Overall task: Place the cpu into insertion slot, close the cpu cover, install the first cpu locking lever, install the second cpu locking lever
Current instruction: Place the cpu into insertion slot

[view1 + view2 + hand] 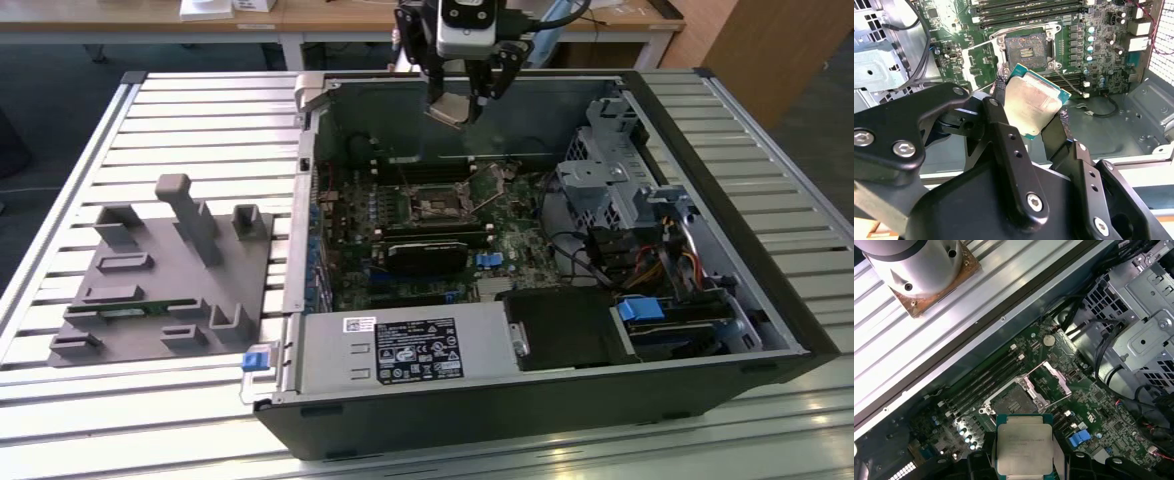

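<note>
My gripper (454,103) hangs over the far wall of the open computer case, shut on the cpu (450,110), a flat silver-faced chip. In both wrist views the cpu (1031,100) (1024,445) sits between the two black fingers (999,90), gripped by opposite edges. The insertion slot (437,207) (1026,50) (1011,402) lies bare on the green board, well below the chip. Beside the socket, the cpu cover (981,62) (1049,382) stands swung open.
A black module (427,255) lies just in front of the slot, and long memory slots (1024,10) run beside it. A metal drive cage (614,180) and cables fill the case's right side, a power supply (400,350) the front. A grey parts fixture (160,270) rests on the slatted table.
</note>
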